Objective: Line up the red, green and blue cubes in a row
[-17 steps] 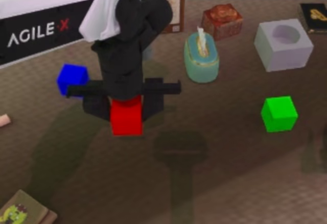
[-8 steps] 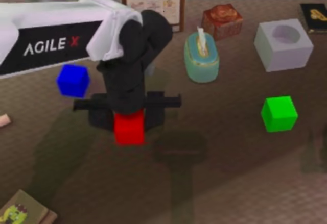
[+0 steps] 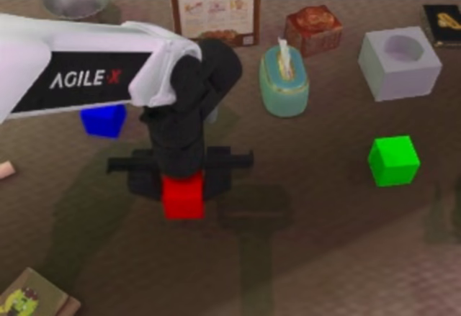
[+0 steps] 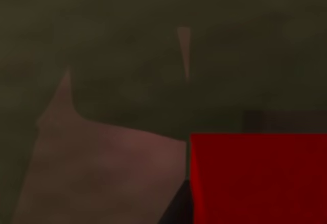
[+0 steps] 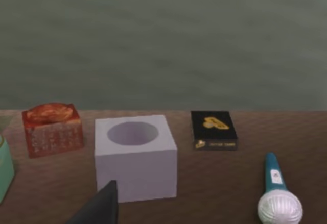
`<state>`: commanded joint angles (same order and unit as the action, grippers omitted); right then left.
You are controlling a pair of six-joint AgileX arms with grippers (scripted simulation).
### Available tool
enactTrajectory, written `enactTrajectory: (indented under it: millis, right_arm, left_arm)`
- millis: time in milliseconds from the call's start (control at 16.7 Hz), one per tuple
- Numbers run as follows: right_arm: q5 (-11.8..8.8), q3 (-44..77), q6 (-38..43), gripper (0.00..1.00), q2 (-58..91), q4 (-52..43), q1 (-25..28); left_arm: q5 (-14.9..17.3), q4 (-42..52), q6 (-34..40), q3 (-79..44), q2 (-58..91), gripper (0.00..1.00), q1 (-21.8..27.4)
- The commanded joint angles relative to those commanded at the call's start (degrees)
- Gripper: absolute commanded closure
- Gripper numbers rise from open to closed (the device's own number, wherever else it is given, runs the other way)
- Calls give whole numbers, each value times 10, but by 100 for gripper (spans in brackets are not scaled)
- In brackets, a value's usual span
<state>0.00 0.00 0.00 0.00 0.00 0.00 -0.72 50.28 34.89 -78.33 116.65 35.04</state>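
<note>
Your blue cube (image 3: pixel 103 119) sits at table left, partly under the left arm. Left gripper (image 3: pixel 183 183) is left of centre, pinching the red cube (image 3: pixel 182 196). Green cube (image 3: pixel 393 160) sits alone at right. Right gripper: can't tell its state.

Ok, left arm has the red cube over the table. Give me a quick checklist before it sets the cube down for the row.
1. Red cube between the fingers of the left gripper: ok, it sits right under the wrist in the top view.
2. Grip firmness: cannot tell, the finger contact is hidden.
3. Table around the red cube free of objects: ok.
4. Blue cube position: ok, apart on the left, partly under the arm.
5. Green cube position: ok, far right, untouched.
6. Right gripper out of the way: ok as far as shown, it is absent from the top view; open or shut cannot tell.
</note>
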Motion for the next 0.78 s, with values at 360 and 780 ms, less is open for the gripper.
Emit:
enactTrajectory:
  millis: [360,780]
  right_arm:
    - [0,0,0,0,0,0,0]
    - [0,0,0,0,0,0,0]
  left_arm:
    - [0,0,0,0,0,47,0]
    - [0,0,0,0,0,0,0]
